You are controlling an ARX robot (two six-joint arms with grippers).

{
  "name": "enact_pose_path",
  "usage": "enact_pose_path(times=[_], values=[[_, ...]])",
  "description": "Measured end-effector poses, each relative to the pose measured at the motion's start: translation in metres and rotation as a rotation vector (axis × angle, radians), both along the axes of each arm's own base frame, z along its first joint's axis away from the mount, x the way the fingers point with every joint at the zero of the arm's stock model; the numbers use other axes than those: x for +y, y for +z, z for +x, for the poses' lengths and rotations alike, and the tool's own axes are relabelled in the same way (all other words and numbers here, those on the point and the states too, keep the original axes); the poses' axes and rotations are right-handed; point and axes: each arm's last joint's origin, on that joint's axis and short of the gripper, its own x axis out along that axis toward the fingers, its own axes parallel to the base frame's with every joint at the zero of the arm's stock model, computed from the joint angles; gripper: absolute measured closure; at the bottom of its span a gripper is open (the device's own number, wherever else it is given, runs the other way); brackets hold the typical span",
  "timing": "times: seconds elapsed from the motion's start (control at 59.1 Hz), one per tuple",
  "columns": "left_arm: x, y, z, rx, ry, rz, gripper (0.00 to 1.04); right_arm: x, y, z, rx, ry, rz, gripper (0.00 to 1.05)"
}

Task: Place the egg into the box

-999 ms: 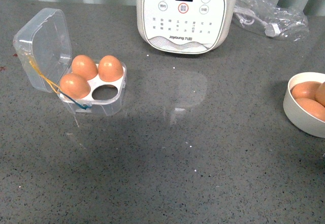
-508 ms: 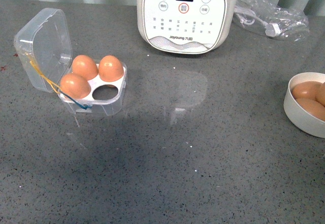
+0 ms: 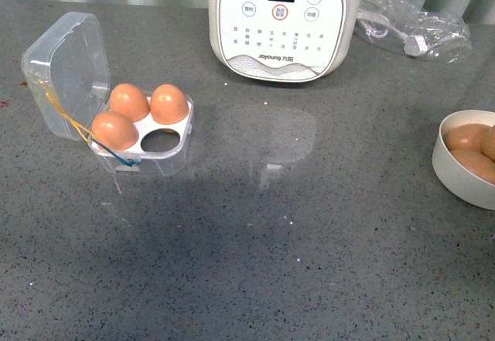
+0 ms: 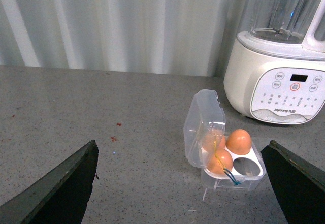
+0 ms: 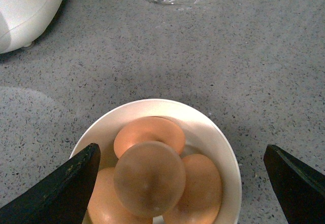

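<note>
The box [image 3: 157, 161] stands open at the left of the counter, its clear lid [image 3: 65, 70] tipped back. Three brown eggs [image 3: 129, 101] fill its white tray, and the near right hole [image 3: 158, 141] is empty. Several more eggs lie in a round white bowl [image 3: 447, 169] at the right edge. In the right wrist view one egg [image 5: 150, 178] tops the pile, and my right gripper [image 5: 181, 147] hangs open above the bowl [image 5: 223, 148]. My left gripper [image 4: 183, 142] is open, back from the box [image 4: 239, 179] and touching nothing. Neither arm shows in the front view.
A white kitchen appliance [image 3: 285, 24] stands at the back centre of the grey counter [image 3: 309, 225]. A clear plastic bag [image 3: 414, 25] with a cord lies behind the bowl at the back right. A pale curtain [image 4: 127, 26] closes off the far side.
</note>
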Motion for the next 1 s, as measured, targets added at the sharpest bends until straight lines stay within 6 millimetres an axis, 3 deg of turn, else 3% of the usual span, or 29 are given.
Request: enact_pose_path(times=[0.237,0.609,0.762,0.999], values=[[0.000,0.000,0.000,0.000,0.000,0.000,0.07,0.005,-0.010,0.010,0.021,0.027,-0.003,0.09],[0.000,0.000,0.000,0.000,0.000,0.000,0.07,0.007,-0.017,0.020,0.036,0.044,-0.017,0.61],[0.000,0.000,0.000,0.000,0.000,0.000,0.07,0.008,-0.008,0.018,0.020,0.058,-0.012,0.63],[0.000,0.000,0.000,0.000,0.000,0.000,0.07,0.017,0.027,0.006,-0.036,0.154,-0.013,0.63]])
